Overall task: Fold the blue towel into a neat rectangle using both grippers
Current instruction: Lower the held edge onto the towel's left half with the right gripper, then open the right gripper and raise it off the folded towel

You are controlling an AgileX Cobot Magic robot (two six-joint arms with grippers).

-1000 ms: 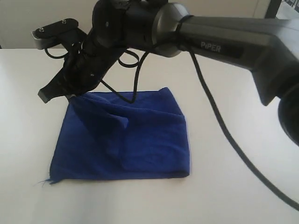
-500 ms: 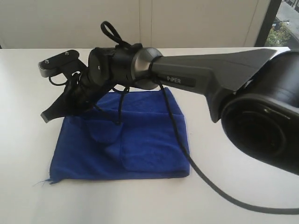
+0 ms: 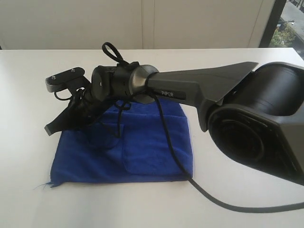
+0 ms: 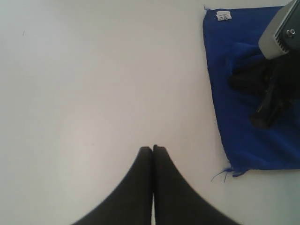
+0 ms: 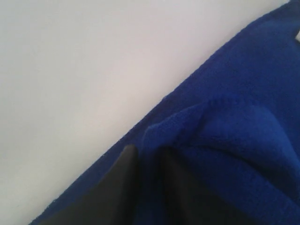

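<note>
The blue towel (image 3: 142,147) lies folded on the white table (image 3: 28,95), roughly rectangular, with a loose flap bunched at its far left corner. My right gripper (image 3: 52,127) reaches across to that corner, low over the cloth. In the right wrist view its fingers (image 5: 123,173) stand slightly apart, open, with a fold of the towel (image 5: 234,140) between them. My left gripper (image 4: 153,148) is shut and empty over bare table, well away from the towel (image 4: 243,117). The towel's white label (image 4: 223,16) shows at one corner. The left arm is outside the exterior view.
The right arm's black cable (image 3: 223,204) trails across the towel and loops over the table in front. A loose thread (image 3: 42,185) sticks out at the towel's near left corner. A window (image 3: 289,21) is at the far right.
The right arm has come down and laid the lifted towel corner onto the folded cloth. Its fingers have parted from their grip. The left gripper stays shut.
</note>
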